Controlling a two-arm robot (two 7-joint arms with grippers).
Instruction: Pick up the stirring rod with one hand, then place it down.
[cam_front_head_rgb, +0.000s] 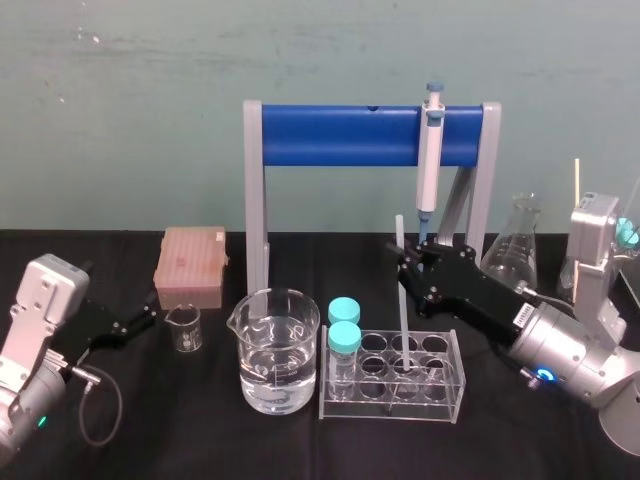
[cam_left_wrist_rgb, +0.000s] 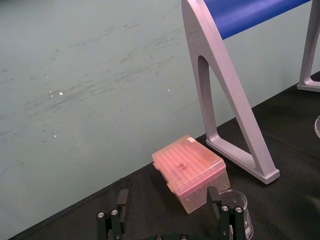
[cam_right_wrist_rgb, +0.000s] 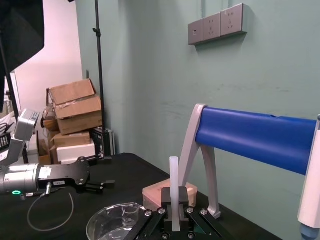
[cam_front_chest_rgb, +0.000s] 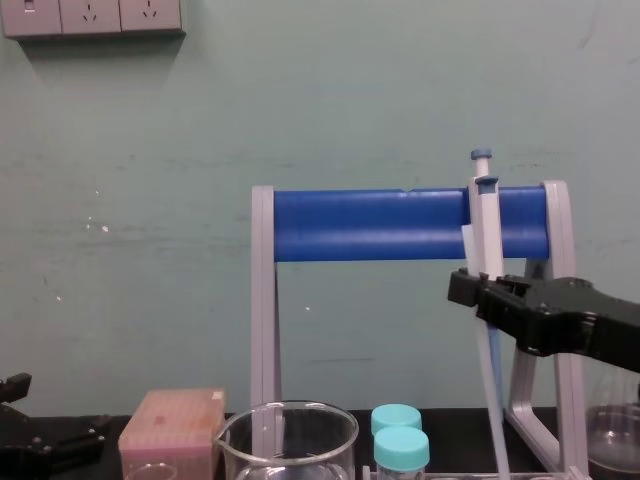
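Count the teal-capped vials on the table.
2. Both stand at the left end of the clear tube rack: the front vial and the rear vial right behind it. None looks hidden. The right gripper holds the stirring rod to their right.

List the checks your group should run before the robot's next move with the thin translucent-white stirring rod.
1. Right pincer shut on the thin translucent-white stirring rod: ok.
2. Rod near upright: ok.
3. Rod's lower end free of the clear plastic tube rack: cannot tell; it seems to sit among the holes.
4. Gap to the grey-and-blue pipette hanging just behind: cannot tell.
5. Left pincer open, parked by the small glass beaker: ok.
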